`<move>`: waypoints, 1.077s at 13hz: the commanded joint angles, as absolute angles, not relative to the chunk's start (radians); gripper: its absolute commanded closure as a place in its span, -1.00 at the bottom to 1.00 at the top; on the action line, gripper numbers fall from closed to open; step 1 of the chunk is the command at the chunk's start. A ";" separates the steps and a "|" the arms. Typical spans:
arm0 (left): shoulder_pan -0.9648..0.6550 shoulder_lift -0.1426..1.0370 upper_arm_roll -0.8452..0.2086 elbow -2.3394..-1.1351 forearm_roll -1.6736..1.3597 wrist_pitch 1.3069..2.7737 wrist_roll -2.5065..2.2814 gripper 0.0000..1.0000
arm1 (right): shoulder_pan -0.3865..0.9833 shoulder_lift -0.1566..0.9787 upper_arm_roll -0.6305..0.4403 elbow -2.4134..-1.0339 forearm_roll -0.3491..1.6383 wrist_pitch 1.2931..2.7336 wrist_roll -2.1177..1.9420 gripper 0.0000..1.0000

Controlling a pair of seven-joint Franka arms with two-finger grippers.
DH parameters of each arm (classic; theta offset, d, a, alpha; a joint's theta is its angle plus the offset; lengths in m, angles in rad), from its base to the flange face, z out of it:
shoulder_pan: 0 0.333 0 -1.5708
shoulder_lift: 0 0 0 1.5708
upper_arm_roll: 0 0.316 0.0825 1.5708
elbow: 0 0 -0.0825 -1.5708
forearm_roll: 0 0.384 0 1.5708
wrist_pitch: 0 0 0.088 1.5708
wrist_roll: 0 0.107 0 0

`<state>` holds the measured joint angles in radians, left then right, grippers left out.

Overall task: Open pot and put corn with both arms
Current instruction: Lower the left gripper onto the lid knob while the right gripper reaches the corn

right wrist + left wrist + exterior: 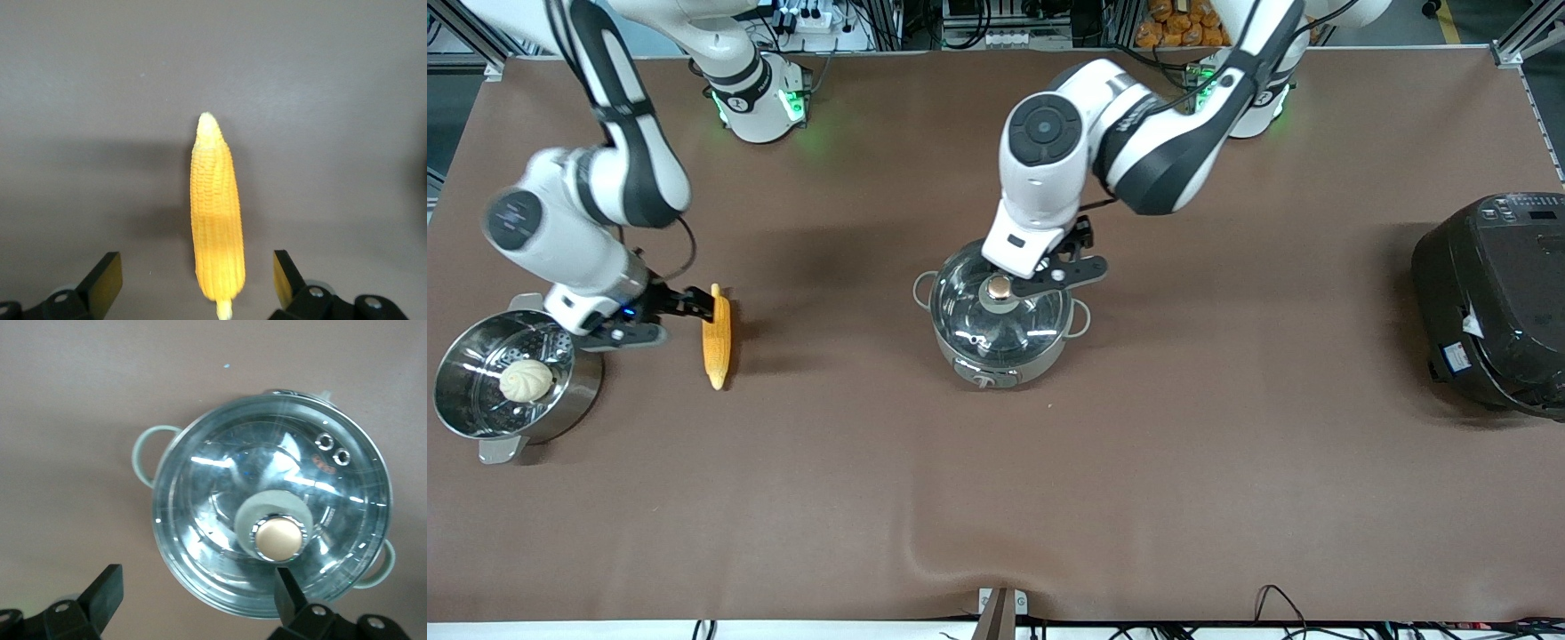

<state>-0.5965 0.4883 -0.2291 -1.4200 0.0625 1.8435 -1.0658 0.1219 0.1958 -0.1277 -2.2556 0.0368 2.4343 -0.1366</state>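
The left gripper (193, 600) is held with its fingers (288, 593) spread wide over the pot (1000, 324), one finger close beside the copper-coloured knob (279, 539) and the other out over bare table, so the knob is not yet centred between them; this looks like an approach meant to take the glass lid (267, 513) by its knob, and a sideways correction would seem needed before closing. The lid is seated on the pot, which stands mid-table, so the opening step is judged not yet done. The right gripper (193, 280) is likewise spread, its fingers (107, 280) either side of the blunt end of the corn (717, 337), nothing being clamped. The corn lies flat on the table toward the right arm's end, its pointed tip nearer the front camera, just beside a steel steamer pot (480, 418) holding a pale bun (526, 380). A black cooker (1494, 302) sits at the left arm's end, well apart.
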 commanded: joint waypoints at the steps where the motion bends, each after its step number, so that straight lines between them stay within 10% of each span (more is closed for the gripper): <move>1: -0.623 0.531 -0.219 -1.390 0.087 1.919 -1.127 -1.00 | 0.124 0.288 -0.132 -2.292 0.028 2.576 -0.150 -1.00; 8: -0.661 0.623 -0.215 -1.361 0.097 1.997 -1.143 -1.00 | 0.103 0.391 -0.130 -2.289 0.029 2.660 -0.247 -0.90; 11: -0.655 0.621 -0.215 -1.362 0.097 1.997 -1.143 -0.94 | 0.103 0.388 -0.130 -2.287 0.035 2.634 -0.213 0.27; 14: -0.655 0.621 -0.216 -1.365 0.101 1.996 -1.143 -0.87 | 0.110 0.353 -0.127 -2.278 0.043 2.534 -0.157 0.88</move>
